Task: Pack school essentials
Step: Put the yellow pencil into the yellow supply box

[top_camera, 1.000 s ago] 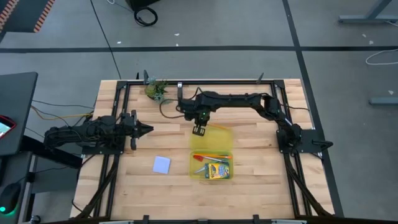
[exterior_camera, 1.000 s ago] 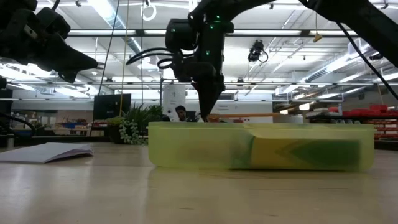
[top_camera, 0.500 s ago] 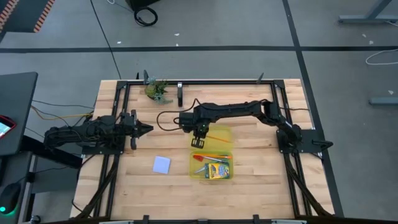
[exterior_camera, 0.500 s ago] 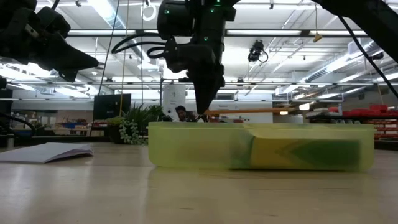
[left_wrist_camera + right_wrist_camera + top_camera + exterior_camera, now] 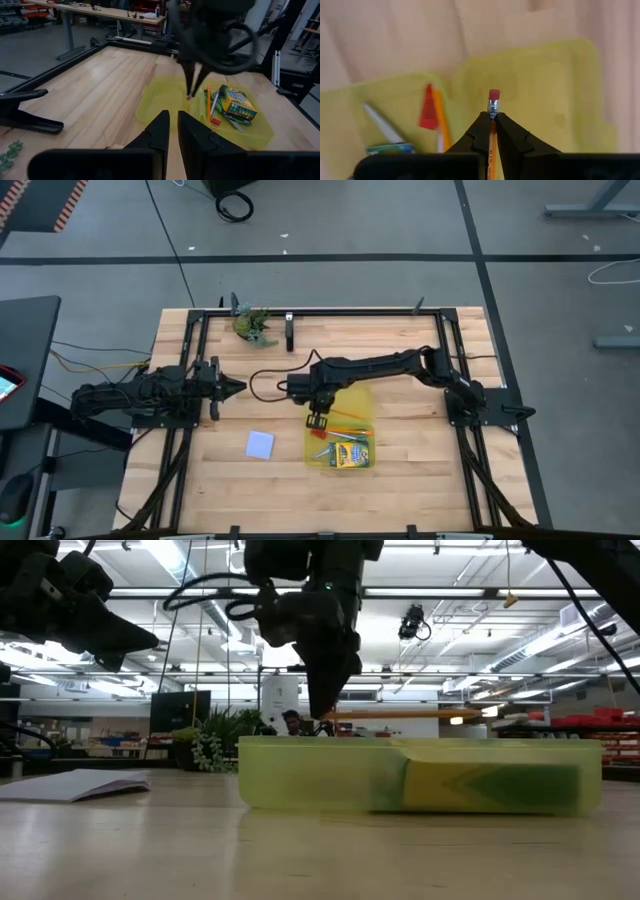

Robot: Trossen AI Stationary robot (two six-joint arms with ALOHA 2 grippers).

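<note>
Over wooden table (image 5: 420,450), right gripper (image 5: 316,421) pinches red-tipped orange pencil (image 5: 492,131)

A large workshop or lab hall: ceiling strip lights (image 5: 470,640) across the top, workbenches (image 5: 95,11) at upper left, concrete floor (image 5: 330,220) around the wooden table (image 5: 420,480).

I saw an orange pencil (image 5: 492,131) with a red eraser tip, a translucent yellow case (image 5: 352,399), a green-and-yellow crayon box (image 5: 350,454), and a pale blue note pad (image 5: 260,444) on light wood
</note>
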